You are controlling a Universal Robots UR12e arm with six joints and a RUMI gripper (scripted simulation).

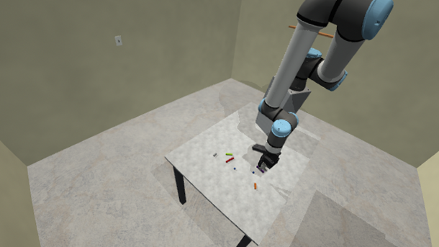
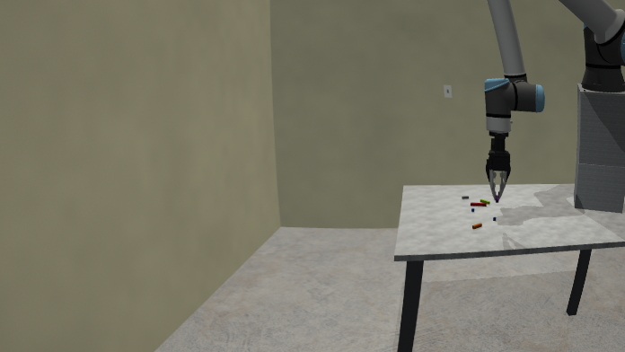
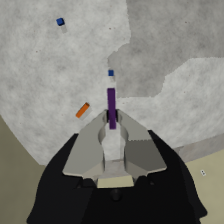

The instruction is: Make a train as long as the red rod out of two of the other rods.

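Note:
My gripper (image 1: 261,166) (image 2: 497,198) (image 3: 111,110) is shut on the purple rod (image 1: 263,171) (image 2: 497,200) (image 3: 111,100) and holds it level above the table. In the wrist view one end of the purple rod points at a blue rod (image 1: 253,172) (image 2: 494,219) (image 3: 111,73) that lies on the table. A second blue rod (image 1: 235,169) (image 2: 472,210) (image 3: 60,21) lies farther off. The red rod (image 1: 229,160) (image 2: 478,204) lies beyond it, outside the wrist view. No rods on the table touch end to end.
The lime rod (image 1: 228,154) (image 2: 485,201) lies close to the red rod. The grey rod (image 1: 215,155) (image 2: 465,198) lies apart from them. The orange rod (image 1: 255,185) (image 2: 477,226) (image 3: 82,110) lies apart, on the other side of the blue rods.

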